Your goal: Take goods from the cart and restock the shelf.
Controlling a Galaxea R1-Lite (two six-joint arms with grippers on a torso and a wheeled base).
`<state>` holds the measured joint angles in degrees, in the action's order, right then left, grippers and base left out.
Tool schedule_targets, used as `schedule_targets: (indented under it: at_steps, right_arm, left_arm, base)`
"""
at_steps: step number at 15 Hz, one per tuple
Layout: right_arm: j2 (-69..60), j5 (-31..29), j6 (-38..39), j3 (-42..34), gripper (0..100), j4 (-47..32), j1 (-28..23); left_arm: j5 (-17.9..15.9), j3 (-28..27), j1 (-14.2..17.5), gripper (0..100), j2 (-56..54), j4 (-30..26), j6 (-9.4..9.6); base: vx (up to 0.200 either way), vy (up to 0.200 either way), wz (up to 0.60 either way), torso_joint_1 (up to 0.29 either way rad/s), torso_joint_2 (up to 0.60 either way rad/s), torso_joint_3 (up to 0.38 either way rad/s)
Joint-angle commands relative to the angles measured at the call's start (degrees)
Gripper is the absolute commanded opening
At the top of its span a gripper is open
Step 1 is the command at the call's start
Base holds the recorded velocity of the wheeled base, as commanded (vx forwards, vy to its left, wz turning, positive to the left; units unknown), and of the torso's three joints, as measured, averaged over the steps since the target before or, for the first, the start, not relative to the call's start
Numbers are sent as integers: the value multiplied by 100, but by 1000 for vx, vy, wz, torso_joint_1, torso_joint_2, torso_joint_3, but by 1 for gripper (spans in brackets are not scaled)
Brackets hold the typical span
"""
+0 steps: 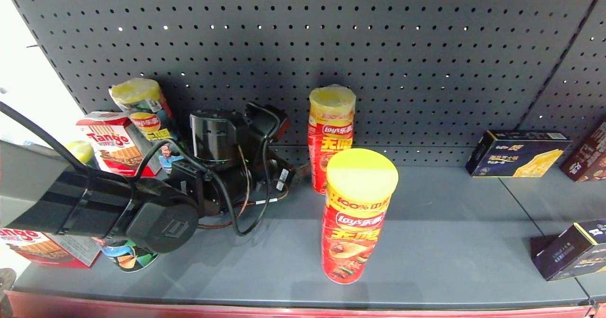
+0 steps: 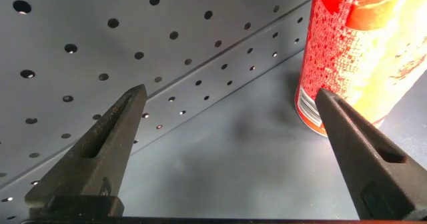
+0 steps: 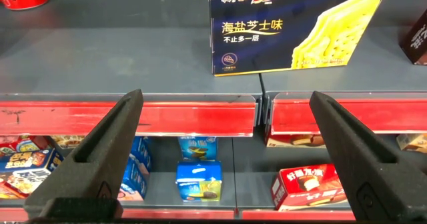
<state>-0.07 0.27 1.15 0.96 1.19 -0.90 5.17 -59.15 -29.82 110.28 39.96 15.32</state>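
Note:
Two red chip cans with yellow lids stand on the grey shelf (image 1: 450,242): one at the back (image 1: 331,138) by the pegboard, one nearer the front (image 1: 357,214). My left arm's wrist (image 1: 222,157) lies low over the shelf, just left of the back can. In the left wrist view my left gripper (image 2: 230,94) is open and holds nothing, and the red can (image 2: 360,51) stands just outside one finger (image 2: 360,151). My right gripper (image 3: 225,96) is open and holds nothing; it hangs in front of the shelf's red edge rail (image 3: 193,114), facing a dark blue cracker box (image 3: 293,27).
A teal chip can (image 1: 142,110) and wafer boxes (image 1: 116,143) crowd the shelf's left end. Dark blue boxes (image 1: 518,153) (image 1: 568,249) sit at the right. The pegboard (image 1: 303,48) closes the back. A lower shelf holds several packets (image 3: 199,177).

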Motion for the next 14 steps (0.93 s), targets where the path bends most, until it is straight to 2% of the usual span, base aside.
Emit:
schedule_targets:
  at_steps: [1,7,8,9,11,14]
  right_arm:
    - [7,0,0,0,100,4,2]
    - [7,0,0,0,100,4,2]
    - [7,0,0,0,100,4,2]
    - [7,8,0,0,100,4,2]
    - [7,0,0,0,100,4,2]
    - [7,8,0,0,100,4,2]
  left_arm:
    - [2,-9,-6,100,11,3,6]
    - [-16,193,20,100,-454,56,-21]
    - [-7,193,-15,100,-604,38,-135]
    - [2,158,-59,100,-788,21,-170]
    - [19,193,-59,100,-1105,12,-179]
    - [134,246,-244,100,-1773,-76,-188]
  base:
    - [0,0,0,0,0,0]
    - [0,0,0,0,0,0]
    - [0,0,0,0,0,0]
    - [0,0,0,0,0,0]
    - [0,0,0,0,0,0]
    - [0,0,0,0,0,0]
